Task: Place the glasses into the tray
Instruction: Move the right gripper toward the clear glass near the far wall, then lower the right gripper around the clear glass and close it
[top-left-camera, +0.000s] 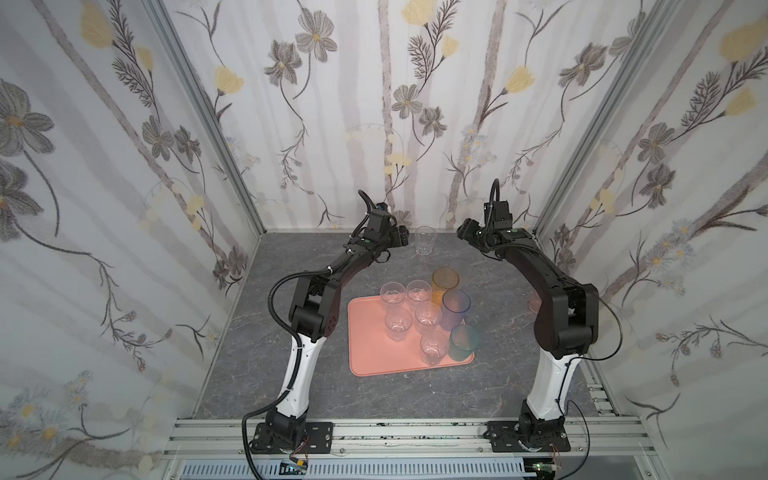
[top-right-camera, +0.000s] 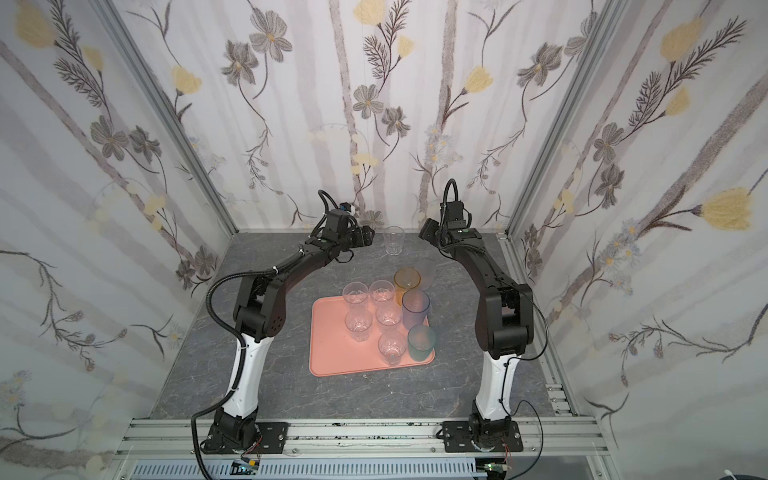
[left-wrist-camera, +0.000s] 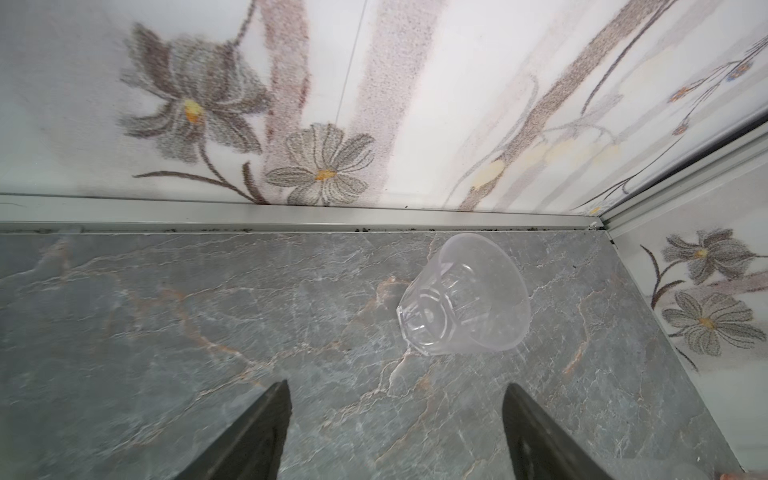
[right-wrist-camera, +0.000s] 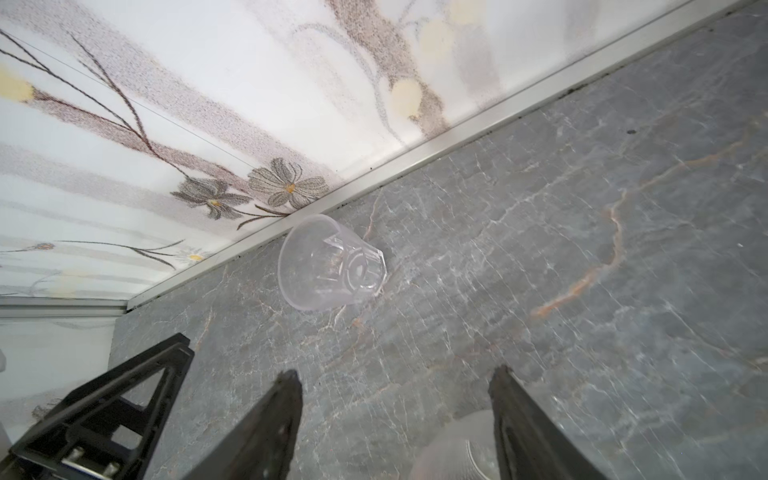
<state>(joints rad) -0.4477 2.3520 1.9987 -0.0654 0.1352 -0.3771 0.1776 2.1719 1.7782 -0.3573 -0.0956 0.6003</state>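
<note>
Empty and gaping, left claw (left-wrist-camera: 395, 390) and right claw (right-wrist-camera: 395, 374) flank a clear glass (top-left-camera: 424, 240) standing on the bench (top-left-camera: 291, 386) by the back wall (top-left-camera: 374, 166), well off the tray (top-left-camera: 365, 353); if both dive, they could clash or topple it.

A: Tray (top-left-camera: 374, 359): plain salmon-pink. Table (top-left-camera: 291, 395): grey marble, white and rust veins.
B: Glasses?
A: Tall ones are tinted: amber glass (top-left-camera: 444, 284), blue-purple glass (top-left-camera: 456, 311), teal glass (top-left-camera: 464, 345). Frosted glass (top-right-camera: 429, 271) is milky white. Short glasses (top-left-camera: 398, 325) are clear with faceted bases, same as the far glass (top-left-camera: 424, 242).
B: Walls (top-left-camera: 124, 208)?
A: White, with taupe stripes, grey flowers and pale yellow tulips. Arms (top-left-camera: 557, 316): black, with white lower links.
</note>
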